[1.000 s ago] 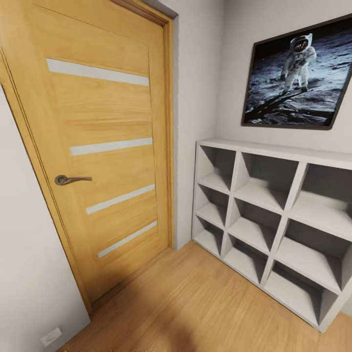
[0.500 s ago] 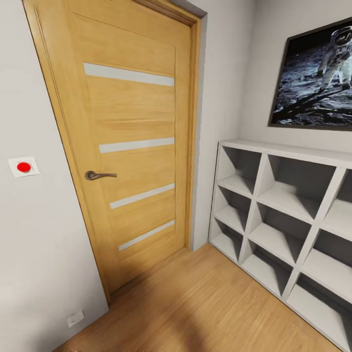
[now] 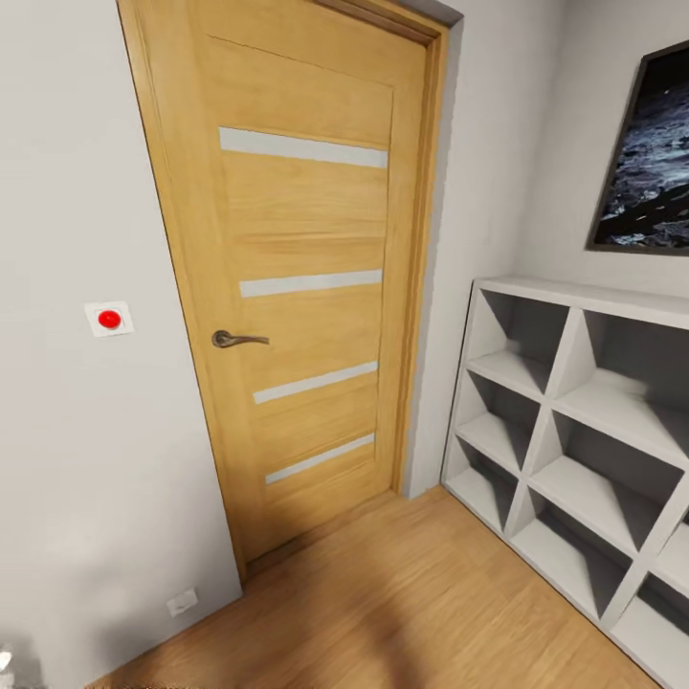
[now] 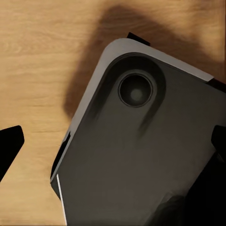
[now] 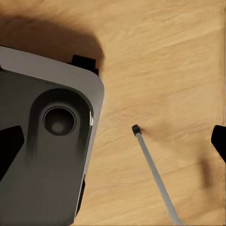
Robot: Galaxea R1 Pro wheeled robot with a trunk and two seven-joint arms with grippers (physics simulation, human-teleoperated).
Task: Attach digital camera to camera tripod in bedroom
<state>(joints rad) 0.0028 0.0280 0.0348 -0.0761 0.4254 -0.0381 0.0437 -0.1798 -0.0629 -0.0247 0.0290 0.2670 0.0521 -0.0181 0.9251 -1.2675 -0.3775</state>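
Below your wrists, black fingertips (image 4: 10, 143) and (image 5: 219, 139) sit wide apart — both grippers released, grasping nothing — over the robot's rounded dark grey base (image 4: 141, 160) and grainy wood-plank floor (image 5: 165, 56). A slim silver-white tripod leg with black foot (image 5: 150, 165) rests there. Ahead: an oak door with frosted strips (image 3: 306, 277) and a white cube shelf (image 3: 574, 421).

An oak door (image 3: 306, 287) with four pale strips and a dark lever handle (image 3: 237, 339) stands shut in a grey wall (image 3: 67, 459), which carries a white plate with a red button (image 3: 109, 319) beside the door and a socket (image 3: 182, 602) low down. A white cube shelf (image 3: 574, 421) stands under a dark framed poster (image 3: 646, 163). Wood plank floor (image 5: 165, 70) lies beyond and between the jaws in both wrist views.
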